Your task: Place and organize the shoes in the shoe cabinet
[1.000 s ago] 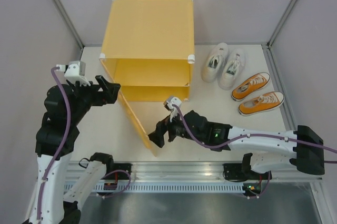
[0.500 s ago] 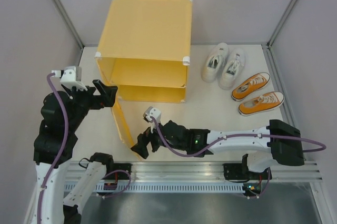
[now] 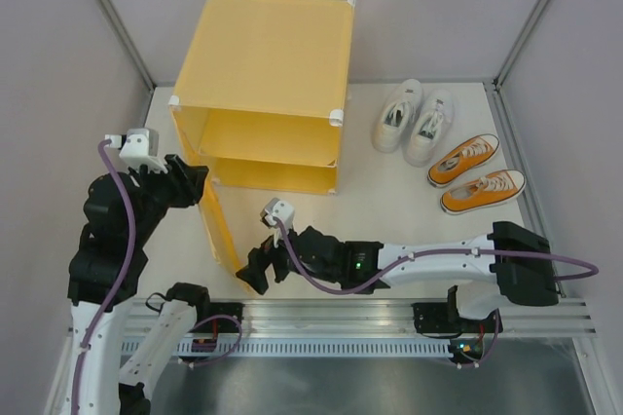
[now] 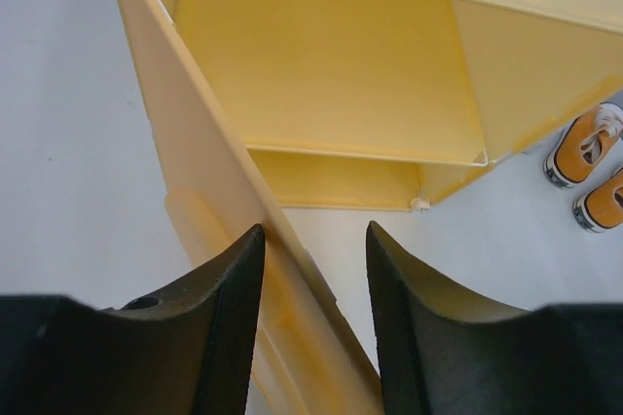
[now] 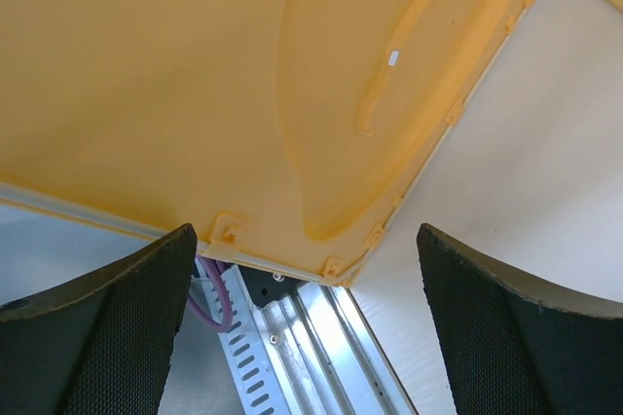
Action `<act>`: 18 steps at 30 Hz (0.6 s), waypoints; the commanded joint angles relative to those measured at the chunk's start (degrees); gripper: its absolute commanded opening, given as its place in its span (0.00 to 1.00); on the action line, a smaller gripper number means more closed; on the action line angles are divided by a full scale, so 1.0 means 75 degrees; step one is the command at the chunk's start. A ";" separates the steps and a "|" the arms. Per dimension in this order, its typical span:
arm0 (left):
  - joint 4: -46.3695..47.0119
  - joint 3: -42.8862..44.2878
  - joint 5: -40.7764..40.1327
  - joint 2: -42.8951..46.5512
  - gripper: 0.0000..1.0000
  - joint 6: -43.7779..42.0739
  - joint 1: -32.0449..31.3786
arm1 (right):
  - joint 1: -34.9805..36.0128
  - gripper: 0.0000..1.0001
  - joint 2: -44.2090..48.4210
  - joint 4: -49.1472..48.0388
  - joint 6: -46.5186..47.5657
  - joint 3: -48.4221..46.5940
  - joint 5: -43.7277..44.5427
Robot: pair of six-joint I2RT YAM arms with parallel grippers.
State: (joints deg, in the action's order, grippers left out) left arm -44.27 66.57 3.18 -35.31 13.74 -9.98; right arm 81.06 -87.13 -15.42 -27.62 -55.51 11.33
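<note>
The desk [image 3: 389, 206] carries the shoe cabinet [image 3: 268, 55] at its far left. Both compartments, above and below the inner shelf [image 4: 360, 154], look empty. The door [image 3: 226, 235] stands swung out toward the near edge, seen almost edge-on from above. To the right of the cabinet the white shoes [image 3: 414, 121] sit as a pair by the far edge. The orange shoes [image 3: 474, 173] lie side by side just nearer, well apart from both arms.

The step in hand looks like getting the door open and out of the way; no shoe is stowed yet.

The left gripper [image 3: 195, 181] sits astride the door's top edge near the hinge, half closed. Whether it actually pinches the panel cannot be told. The right gripper [image 3: 255, 271] is at the door's near, free end, spread wide against the embossed face [image 5: 389, 74] and holding nothing.

Next, I judge, the right arm must back off the door without nudging it shut. It should then reach right for a shoe.
</note>
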 commanded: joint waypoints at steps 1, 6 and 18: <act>-0.0015 -0.0179 0.0092 0.0032 0.49 -0.0296 -0.0006 | 0.0126 0.98 0.0822 -0.0019 0.0002 0.0193 0.0527; -0.0179 -0.0122 0.0150 -0.0062 0.31 -0.0296 -0.0017 | -0.0293 0.98 0.1819 0.1024 -0.0499 0.0684 0.1896; -0.0238 0.0196 0.0830 0.0032 0.13 -0.0378 -0.0006 | -0.4089 0.98 0.3345 0.0885 -0.1263 0.1436 0.1056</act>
State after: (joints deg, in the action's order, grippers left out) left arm -43.13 67.94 5.02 -34.81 12.99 -9.76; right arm 53.89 -62.41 -7.14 -34.85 -44.91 22.35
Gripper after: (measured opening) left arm 0.140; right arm 0.979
